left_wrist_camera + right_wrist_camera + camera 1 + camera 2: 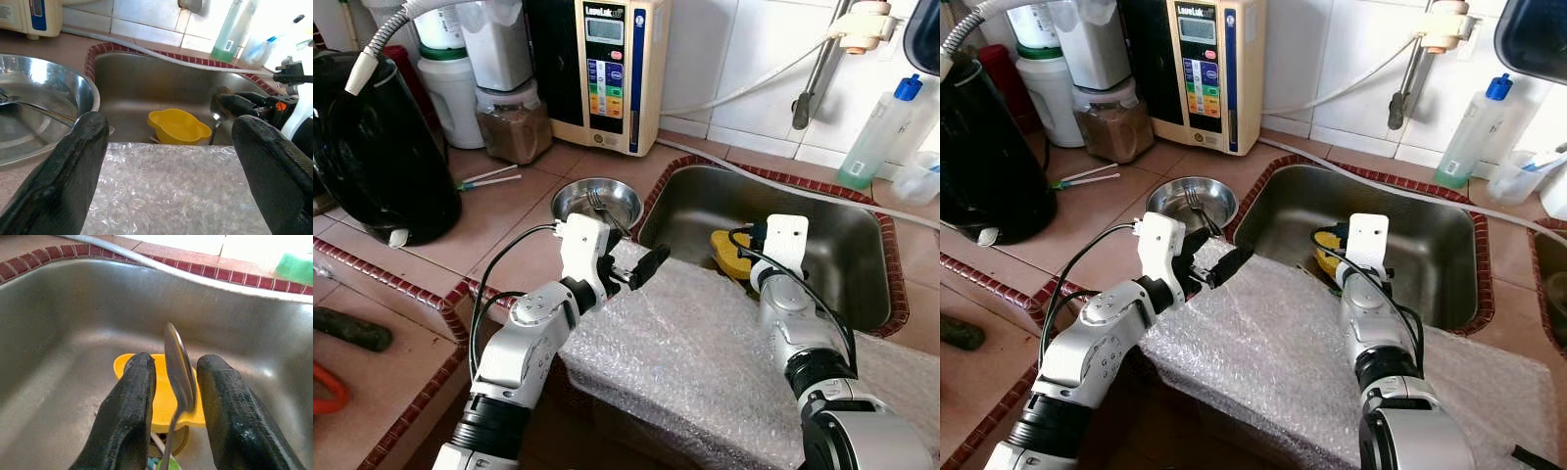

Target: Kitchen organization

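My right gripper point(176, 382) hangs inside the steel sink point(847, 245), open around a metal spoon point(180, 372) that stands with its bowl upward between the fingers. Just beyond and below it sits a yellow cup point(164, 404), also visible from the left wrist as the yellow cup point(178, 126). My left gripper point(644, 268) is open over the bubble wrap point(685, 352), at the sink's left front corner. Beside it on the counter is a steel bowl point(597, 201) with a fork point(603, 210) lying in it.
A black appliance point(372, 147) stands at the counter's left, with jars point(514, 122) and a water purifier point(607, 69) at the back. Two thin sticks point(489, 178) lie on the tiles. A green-liquid bottle point(876, 132) stands behind the sink, and a hose point(783, 176) runs along its rim.
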